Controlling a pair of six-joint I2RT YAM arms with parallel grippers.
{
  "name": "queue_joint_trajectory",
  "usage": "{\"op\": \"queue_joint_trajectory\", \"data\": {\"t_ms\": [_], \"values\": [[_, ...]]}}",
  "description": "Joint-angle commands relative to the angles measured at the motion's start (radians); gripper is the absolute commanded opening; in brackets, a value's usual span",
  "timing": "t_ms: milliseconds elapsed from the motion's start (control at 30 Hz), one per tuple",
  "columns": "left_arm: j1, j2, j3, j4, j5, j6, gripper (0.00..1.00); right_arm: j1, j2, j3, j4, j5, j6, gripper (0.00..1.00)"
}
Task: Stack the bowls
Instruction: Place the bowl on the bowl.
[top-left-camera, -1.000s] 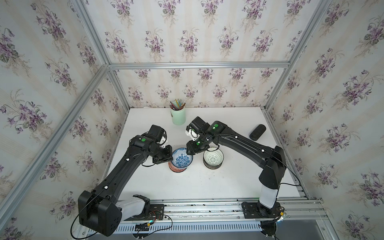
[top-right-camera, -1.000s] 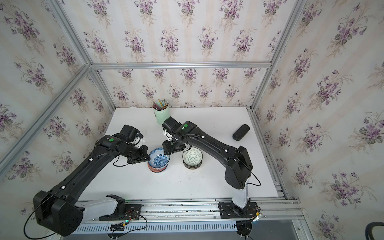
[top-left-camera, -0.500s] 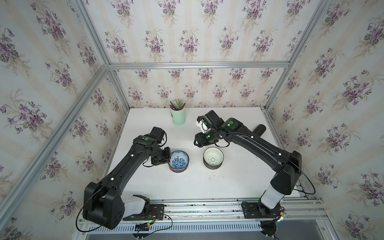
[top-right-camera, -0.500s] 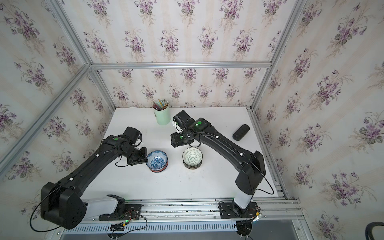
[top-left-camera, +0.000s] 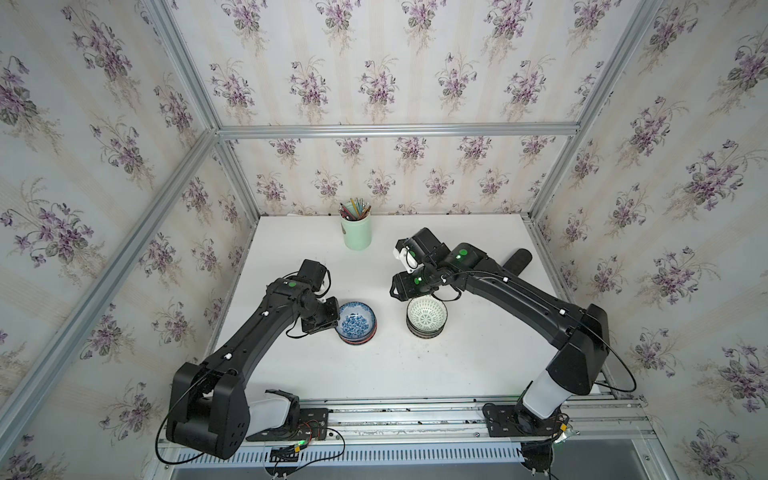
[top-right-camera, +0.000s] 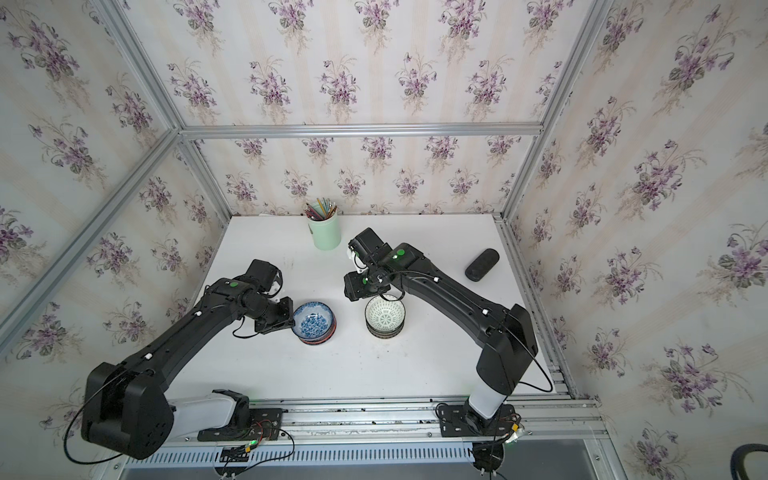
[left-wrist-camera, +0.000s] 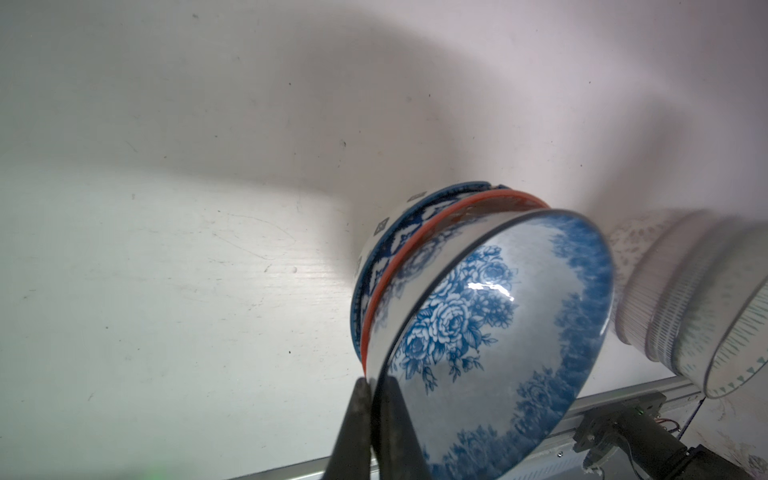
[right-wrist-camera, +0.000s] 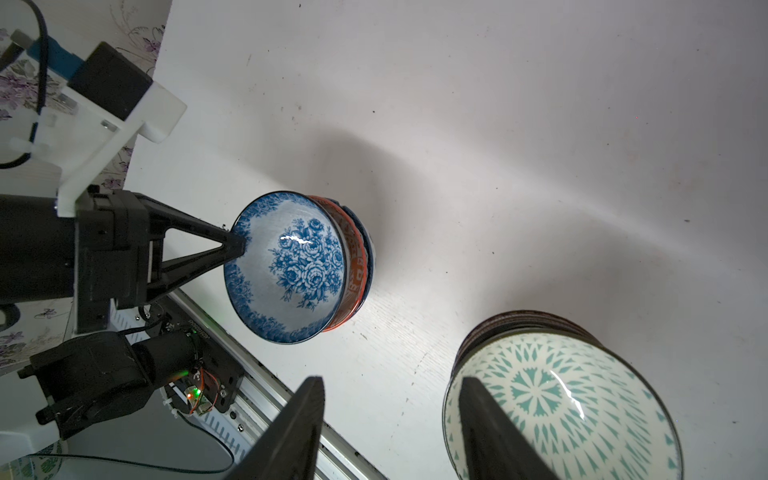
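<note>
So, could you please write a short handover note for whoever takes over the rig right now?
Left gripper: shut on the rim of the blue flowered bowl, which tops the left pile, above an orange bowl and a blue-banded bowl.
Right gripper: open, empty, hovering by the right pile.
Right pile: green-patterned bowl on top of dark bowls.
Done: no loose bowls in view, only these two piles.
Left: merge the two piles into one stack.
</note>
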Motion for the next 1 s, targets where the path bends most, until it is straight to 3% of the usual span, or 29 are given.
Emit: {"op": "queue_joint_trajectory", "data": {"t_ms": [0,967], "values": [[0.001,0.004,-0.006,0.043,0.014,-0.005,0.00,0.000,-0.005,-0.003,0.019,-0.006,0.001,0.57],[0.002,0.023,-0.039,0.064,0.016,0.008,0.00,0.001,-0.004,-0.026,0.033,-0.016,0.003,0.56]]}}
